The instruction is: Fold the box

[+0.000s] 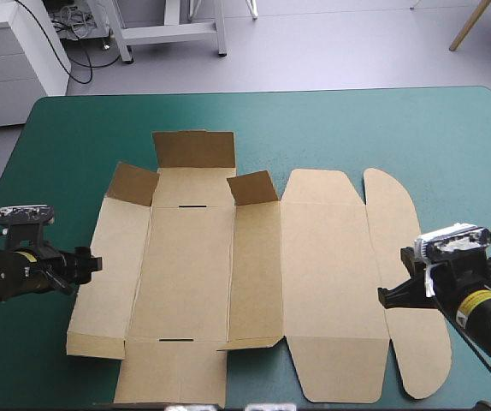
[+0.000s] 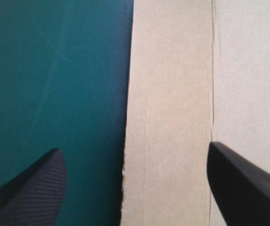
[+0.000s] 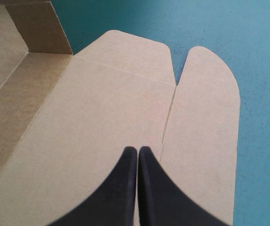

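Note:
The brown box lies as a cut sheet, mostly flat, in the middle of the table. Three short flaps at its far end stand raised. My left gripper is at the sheet's left edge, open. In the left wrist view the narrow outer panel lies between the fingers of the left gripper. My right gripper hovers over the lid's right side, shut and holding nothing. In the right wrist view the right gripper points along the lid panel beside the crease of the rounded flap.
Bare teal-green cover stretches beyond the box's far end and on both sides of it. The sheet's near flaps reach almost to the table's front edge.

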You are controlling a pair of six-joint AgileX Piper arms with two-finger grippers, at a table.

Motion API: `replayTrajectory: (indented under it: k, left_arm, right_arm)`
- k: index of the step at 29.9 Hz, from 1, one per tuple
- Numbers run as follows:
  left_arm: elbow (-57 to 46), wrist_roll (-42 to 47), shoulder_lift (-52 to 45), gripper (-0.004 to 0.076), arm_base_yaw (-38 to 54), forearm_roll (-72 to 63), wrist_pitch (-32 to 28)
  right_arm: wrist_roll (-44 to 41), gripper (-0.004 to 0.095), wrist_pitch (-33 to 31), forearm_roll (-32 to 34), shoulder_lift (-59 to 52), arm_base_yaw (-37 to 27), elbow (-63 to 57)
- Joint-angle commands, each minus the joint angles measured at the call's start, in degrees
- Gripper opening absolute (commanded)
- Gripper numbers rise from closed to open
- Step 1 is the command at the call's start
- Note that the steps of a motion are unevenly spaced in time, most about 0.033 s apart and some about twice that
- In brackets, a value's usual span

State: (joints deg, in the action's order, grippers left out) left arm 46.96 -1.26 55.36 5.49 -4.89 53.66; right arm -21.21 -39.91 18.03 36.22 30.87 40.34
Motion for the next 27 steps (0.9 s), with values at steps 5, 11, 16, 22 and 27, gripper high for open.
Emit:
replayTrajectory:
  k: [5, 11, 16, 22, 27]
  left_arm:
    - [2.3, -19.6, 7.4, 0.0582, 16.3, -22.5, 5.9]
    - [2.5, -27.6, 16.3, 0.0582, 23.9, -28.6, 10.7]
    - [3.3, -31.9, 21.2, 0.0582, 24.5, -29.2, 13.8]
    - [3.3, -36.8, 26.1, 0.0582, 24.4, -35.2, 15.8]
    - [3.3, -38.0, 28.6, 0.0582, 21.4, -36.6, 16.6]
  right_arm:
    - [-0.1, -0.0014, 4.9, 0.1, -6.5, -0.3, -1.3]
    - [0.0, -0.0014, 5.1, -0.7, -9.5, -0.3, -2.6]
    - [0.8, -0.0014, 5.3, -0.6, -9.7, -0.3, -2.6]
    - [1.0, -0.0014, 5.8, -0.6, -9.7, -0.3, -2.6]
    - [1.5, -0.0014, 5.8, -0.6, -9.7, -0.3, -2.6]
